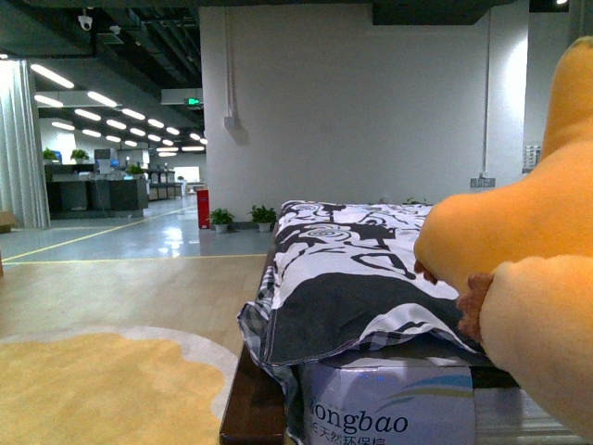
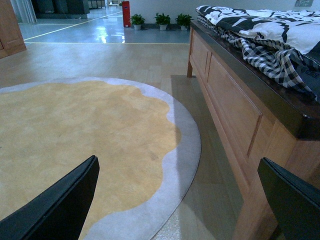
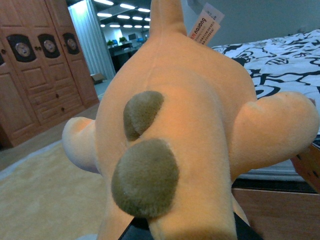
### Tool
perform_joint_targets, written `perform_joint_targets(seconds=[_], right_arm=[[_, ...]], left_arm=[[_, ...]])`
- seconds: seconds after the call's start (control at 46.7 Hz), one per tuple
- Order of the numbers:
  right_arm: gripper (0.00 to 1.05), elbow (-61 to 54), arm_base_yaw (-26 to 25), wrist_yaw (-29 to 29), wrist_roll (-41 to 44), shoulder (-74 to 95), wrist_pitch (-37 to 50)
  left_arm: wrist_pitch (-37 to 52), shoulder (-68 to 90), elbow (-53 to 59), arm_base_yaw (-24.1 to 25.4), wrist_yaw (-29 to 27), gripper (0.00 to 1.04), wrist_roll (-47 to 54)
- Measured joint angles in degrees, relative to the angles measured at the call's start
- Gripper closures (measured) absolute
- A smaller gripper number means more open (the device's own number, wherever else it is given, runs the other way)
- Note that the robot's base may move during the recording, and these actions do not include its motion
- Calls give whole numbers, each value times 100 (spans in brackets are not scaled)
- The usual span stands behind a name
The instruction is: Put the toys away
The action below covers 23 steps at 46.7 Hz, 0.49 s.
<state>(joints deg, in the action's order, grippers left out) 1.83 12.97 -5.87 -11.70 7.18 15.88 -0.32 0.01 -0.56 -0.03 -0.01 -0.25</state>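
The orange-yellow plush toy (image 3: 190, 125) fills the right wrist view, with two grey-brown spots and a paper tag near its top. My right gripper (image 3: 182, 232) is shut on its lower part; only dark jaw edges show under the plush. In the front view the plush toy (image 1: 528, 278) fills the right side, held in the air in front of the bed. My left gripper (image 2: 185, 200) is open and empty, low over the floor beside the bed's wooden side panel (image 2: 235, 110); its black fingers (image 2: 60, 205) show at both lower corners.
A bed with black-and-white bedding (image 1: 352, 269) stands ahead. A printed mattress shows at its near end. A round yellow rug with grey border (image 2: 75, 140) lies left of the bed. A wooden wardrobe (image 3: 40, 70) stands beyond the rug.
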Motion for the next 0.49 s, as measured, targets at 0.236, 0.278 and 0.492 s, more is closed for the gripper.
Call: perform_joint_targets(seconds=[0.236,0.278,0.492], right_arm=[[97,-114,70,271,177,-306,-214],[97,-116,101,374,212,-343,-293],[97,-116,136,439,254,-369,-358]], left_arm=[[0,0,0,0,0,6,0],[0,0,0,0,0,6,0],[0,0,0,0,0,6,0]])
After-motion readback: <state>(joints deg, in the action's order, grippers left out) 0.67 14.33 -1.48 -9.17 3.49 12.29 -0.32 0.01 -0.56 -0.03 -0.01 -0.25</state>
